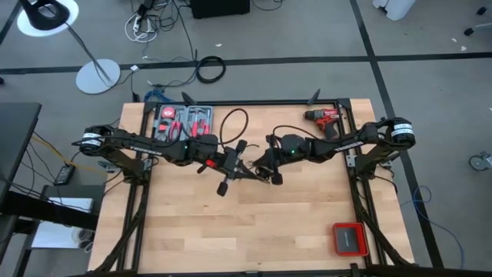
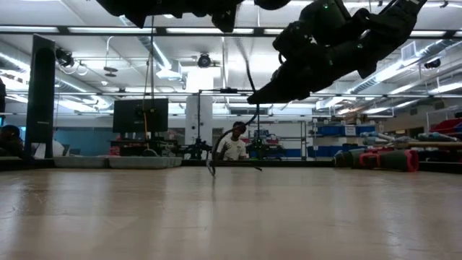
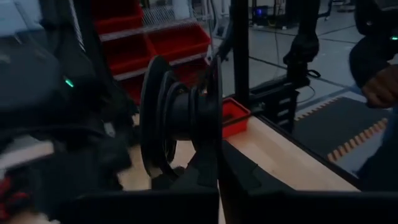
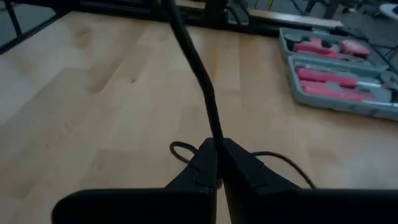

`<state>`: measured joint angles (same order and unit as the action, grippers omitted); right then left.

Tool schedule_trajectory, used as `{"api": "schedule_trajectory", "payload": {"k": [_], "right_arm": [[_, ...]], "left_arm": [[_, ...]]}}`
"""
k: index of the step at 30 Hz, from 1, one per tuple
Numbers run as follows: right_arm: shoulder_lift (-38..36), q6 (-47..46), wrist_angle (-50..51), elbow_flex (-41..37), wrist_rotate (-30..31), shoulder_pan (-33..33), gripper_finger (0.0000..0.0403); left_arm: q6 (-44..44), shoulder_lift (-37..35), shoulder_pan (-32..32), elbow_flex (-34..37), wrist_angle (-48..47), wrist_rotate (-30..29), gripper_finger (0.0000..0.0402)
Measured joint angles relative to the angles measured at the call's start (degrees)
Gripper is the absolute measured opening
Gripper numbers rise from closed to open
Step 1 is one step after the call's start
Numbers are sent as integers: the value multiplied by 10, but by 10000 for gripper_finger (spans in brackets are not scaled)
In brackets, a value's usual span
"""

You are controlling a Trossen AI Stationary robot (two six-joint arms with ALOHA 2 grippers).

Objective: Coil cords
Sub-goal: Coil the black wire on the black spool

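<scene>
Above the table (image 1: 307, 223), two claws, left claw (image 1: 240, 166) and right claw (image 1: 261, 168), each pinch one cord (image 4: 202, 78).

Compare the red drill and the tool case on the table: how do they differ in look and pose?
The red drill is one small red-and-black body at the table's far right corner; the tool case is a wider grey tray near the far left.
The tool case lies open and flat, with red-handled tools showing inside; the red drill shows no opened part.
Both rest on the wooden table along its far edge, untouched by either arm.
</scene>
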<state>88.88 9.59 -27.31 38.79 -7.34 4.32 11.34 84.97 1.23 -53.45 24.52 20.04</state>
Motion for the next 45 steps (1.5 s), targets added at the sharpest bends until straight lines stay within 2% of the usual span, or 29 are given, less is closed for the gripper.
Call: {"api": "schedule_trajectory", "payload": {"k": [7, 10, 13, 19, 25, 36, 45], "right_arm": [[0, -21, 59, 0, 4, -24, 9], [-4, -27, 97, 0, 25, -32, 9], [-21, -33, 141, 0, 37, -41, 9], [-87, -36, 249, -1, 71, -64, 9], [-141, -13, 315, -1, 97, -81, 9], [-209, 21, 362, -1, 110, -104, 9], [-256, 88, 269, -1, 108, -110, 9]], "left_arm": [[17, 0, 0, 0, 14, -23, 0], [-2, -1, 0, 0, 4, -23, 0], [-11, -12, 2, 0, -32, -25, 0], [-14, -51, 14, 0, -126, -72, 0], [-55, -63, 14, 0, -211, -94, 0], [-71, -64, 19, 0, -295, -152, 0], [-101, -62, 19, 0, -303, -157, 0]]}}
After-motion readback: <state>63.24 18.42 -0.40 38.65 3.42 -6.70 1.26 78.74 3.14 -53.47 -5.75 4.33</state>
